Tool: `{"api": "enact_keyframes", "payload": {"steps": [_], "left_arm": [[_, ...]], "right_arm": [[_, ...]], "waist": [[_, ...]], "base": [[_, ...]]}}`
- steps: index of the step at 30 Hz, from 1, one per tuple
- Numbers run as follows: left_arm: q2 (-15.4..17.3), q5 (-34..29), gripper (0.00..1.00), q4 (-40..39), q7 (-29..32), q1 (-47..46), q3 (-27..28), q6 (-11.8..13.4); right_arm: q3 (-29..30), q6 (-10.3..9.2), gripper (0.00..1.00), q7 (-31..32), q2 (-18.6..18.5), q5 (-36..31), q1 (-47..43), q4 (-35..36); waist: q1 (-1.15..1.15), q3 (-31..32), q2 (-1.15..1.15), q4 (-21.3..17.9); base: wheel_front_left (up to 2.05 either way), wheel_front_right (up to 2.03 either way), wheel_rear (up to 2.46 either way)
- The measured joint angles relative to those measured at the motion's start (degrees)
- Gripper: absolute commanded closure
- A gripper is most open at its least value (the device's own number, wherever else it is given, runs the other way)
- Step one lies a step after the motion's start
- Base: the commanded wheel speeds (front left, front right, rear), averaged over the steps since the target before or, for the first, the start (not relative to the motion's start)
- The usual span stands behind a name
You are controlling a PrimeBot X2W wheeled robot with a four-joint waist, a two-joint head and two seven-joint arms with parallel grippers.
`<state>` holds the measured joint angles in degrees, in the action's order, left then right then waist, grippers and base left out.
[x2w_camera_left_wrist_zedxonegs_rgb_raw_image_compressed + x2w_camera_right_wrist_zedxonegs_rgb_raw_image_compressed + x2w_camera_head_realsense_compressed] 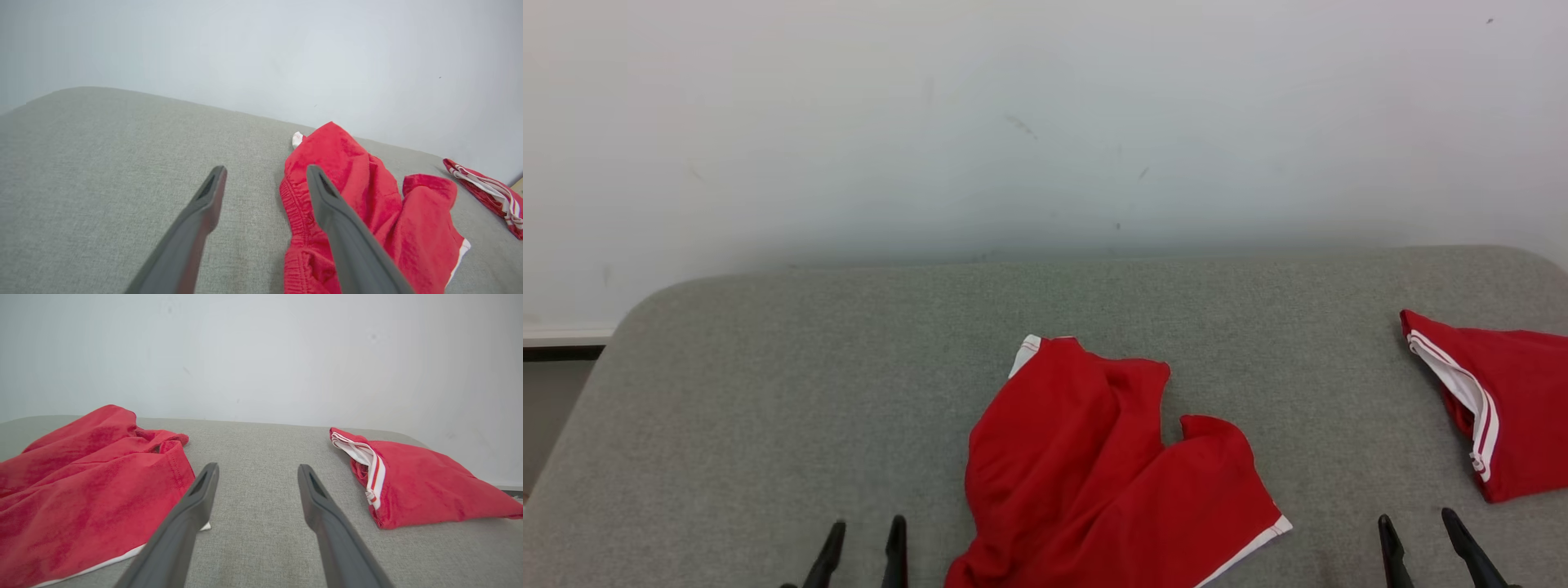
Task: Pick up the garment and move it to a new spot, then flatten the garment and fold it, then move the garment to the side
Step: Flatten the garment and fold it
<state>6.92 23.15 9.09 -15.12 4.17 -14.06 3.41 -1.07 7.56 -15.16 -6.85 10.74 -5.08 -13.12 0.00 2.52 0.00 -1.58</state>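
The garment [1094, 474] is a pair of red shorts with white trim, lying rumpled on the grey cushion [768, 392] near its front middle; it also appears as the garment [367, 204] and the garment [90, 486]. My left gripper [862, 531] is open and empty, just left of the cloth, its fingertips [212, 183] apart over bare cushion beside the elastic waistband. Off to the right of the shorts, my right gripper [1417, 527] is open with nothing between its fingers [204, 486].
A second red garment [1494, 400] with white stripes lies folded at the cushion's right edge, also the second red garment [416, 486]. A pale wall [1045, 122] rises right behind the cushion. The cushion's left side is bare fabric.
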Motion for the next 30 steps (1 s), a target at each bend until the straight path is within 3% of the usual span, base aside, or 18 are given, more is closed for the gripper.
{"api": "enact_keyframes", "payload": {"steps": [5, 12, 30], "left_arm": [[-2.03, -8.06, 0.00, -5.43, -0.01, 3.56, 4.66, -1.38], [-3.60, -13.06, 0.00, -7.02, 0.00, 7.00, 8.90, -3.61], [-4.07, -12.66, 0.00, -6.56, 0.00, 8.64, 8.56, -5.42]], "right_arm": [[0.65, 0.00, 0.00, 0.00, 0.54, -0.36, 0.03, 2.16], [-0.56, 0.00, 0.00, -0.01, 1.35, -1.32, -0.05, 2.76], [-1.88, 0.00, 0.00, 0.00, 2.59, -1.09, -0.13, -0.08]], "waist": [[0.00, 0.59, 0.00, 0.07], [0.00, 1.32, 0.00, -0.30], [0.00, 1.20, 0.00, 0.10]], "base": [[0.00, 0.00, 0.00], [0.00, 0.00, 0.00], [0.00, 0.00, 0.00]]}}
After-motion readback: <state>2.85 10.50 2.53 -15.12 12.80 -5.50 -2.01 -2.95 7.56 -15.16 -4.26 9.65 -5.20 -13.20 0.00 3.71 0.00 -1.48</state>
